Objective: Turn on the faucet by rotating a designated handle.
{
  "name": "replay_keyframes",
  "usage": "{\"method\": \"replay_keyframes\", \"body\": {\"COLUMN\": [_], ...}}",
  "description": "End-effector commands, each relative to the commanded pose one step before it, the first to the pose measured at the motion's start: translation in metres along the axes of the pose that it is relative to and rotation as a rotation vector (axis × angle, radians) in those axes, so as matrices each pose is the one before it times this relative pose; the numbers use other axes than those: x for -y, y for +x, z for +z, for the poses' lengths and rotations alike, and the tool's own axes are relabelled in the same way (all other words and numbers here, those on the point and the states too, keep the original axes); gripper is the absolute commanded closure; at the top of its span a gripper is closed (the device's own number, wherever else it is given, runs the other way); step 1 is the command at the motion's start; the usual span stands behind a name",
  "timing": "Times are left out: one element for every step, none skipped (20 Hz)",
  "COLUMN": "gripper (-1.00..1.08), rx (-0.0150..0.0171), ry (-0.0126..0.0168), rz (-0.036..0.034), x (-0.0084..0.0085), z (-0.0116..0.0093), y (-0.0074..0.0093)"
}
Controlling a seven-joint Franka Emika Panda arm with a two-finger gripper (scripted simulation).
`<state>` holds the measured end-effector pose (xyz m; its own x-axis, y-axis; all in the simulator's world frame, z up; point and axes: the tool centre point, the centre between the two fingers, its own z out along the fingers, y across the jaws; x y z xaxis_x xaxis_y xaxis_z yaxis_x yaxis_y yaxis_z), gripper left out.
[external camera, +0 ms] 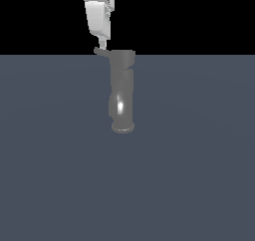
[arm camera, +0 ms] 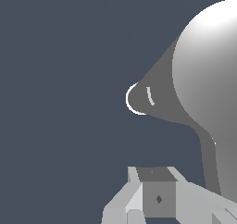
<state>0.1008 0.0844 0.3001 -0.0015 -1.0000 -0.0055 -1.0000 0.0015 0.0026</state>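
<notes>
The gripper (external camera: pixel 101 46) is a glossy white, blocky shell that narrows downward to a thin pale tip, while the wrist view shows its light grey, faceted, angular jaws around a darker grey square face bearing 1 small dark diamond mark.

The faucet (external camera: pixel 122 93) stands upright on the floor (external camera: pixel 199 175). Its handle (external camera: pixel 101 52) juts from its cap toward the exterior view's left, gripper (external camera: pixel 101 46) directly above.
</notes>
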Motion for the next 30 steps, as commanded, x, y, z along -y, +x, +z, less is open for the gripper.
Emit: {"method": "replay_keyframes", "body": {"gripper": [1.08, 1.08, 1.08, 1.08, 1.08, 1.08, 1.08, 1.08, 1.08, 1.08, 1.08, 1.08, 1.08, 1.08, 1.08, 1.08, 1.08, 1.08, 1.08, 1.08, 1.08, 1.08, 1.08, 1.08, 1.08, 1.08, 1.08, 1.08, 1.08, 1.08], "rx": [-0.00459, -0.00067, -0.00024, 0.0, 0.0, 0.0, 0.00022, 0.0, 0.0, 0.0, 0.0, 0.0, 0.0, 0.0, 0.0, 0.0, 0.0, 0.0, 0.0, 0.0, 0.0, 0.0, 0.0, 0.0, 0.0, 0.0, 0.0, 0.0, 0.0, 0.0], "ry": [0.00243, 0.00024, 0.00009, 0.0, 0.0, 0.0, -0.00051, 0.0, 0.0, 0.0, 0.0, 0.0, 0.0, 0.0, 0.0, 0.0, 0.0, 0.0, 0.0, 0.0, 0.0, 0.0, 0.0, 0.00025, 0.0, 0.0, 0.0, 0.0, 0.0, 0.0], "rz": [0.01319, 0.00182, 0.00064, 0.0, 0.0, 0.0, -0.00126, 0.0, 0.0, 0.0, 0.0, 0.0, 0.0, 0.0, 0.0, 0.0, 0.0, 0.0, 0.0, 0.0, 0.0, 0.0, 0.0, 0.00065, 0.0, 0.0, 0.0, 0.0, 0.0, 0.0], "x": [0.00224, 0.0003, 0.0001, 0.0, 0.0, 0.0, -0.00021, -0.00227, -0.00228, -0.0023, -0.00231, -0.00232, -0.00233, -0.00235, -0.00236, -0.00237, -0.00238, -0.00239, -0.0024, -0.00241, -0.00243, -0.00244, -0.00245, -0.00246, -0.00247, -0.00247, -0.00248, -0.00249, -0.0025, -0.00251], "z": [0.00202, 0.00036, 0.00012, 0.0, 0.0, 0.0, 0.00008, 0.00001, 0.00001, 0.00001, 0.00001, 0.00001, 0.00001, 0.00001, 0.00001, 0.00001, 0.00001, 0.00001, 0.00001, 0.00001, 0.00001, 0.00001, 0.00001, -0.00014, 0.00001, 0.00001, 0.00001, 0.00001, 0.0, 0.0], "y": [-0.00084, -0.00017, -0.00004, 0.0, 0.0, 0.0, -0.00016, -0.00064, -0.00065, -0.00065, -0.00066, -0.00066, -0.00066, -0.00067, -0.00067, -0.00068, -0.00068, -0.00068, -0.00069, -0.00069, -0.0007, -0.0007, -0.0007, -0.00031, -0.00071, -0.00071, -0.00072, -0.00072, -0.00073, -0.00073]}}
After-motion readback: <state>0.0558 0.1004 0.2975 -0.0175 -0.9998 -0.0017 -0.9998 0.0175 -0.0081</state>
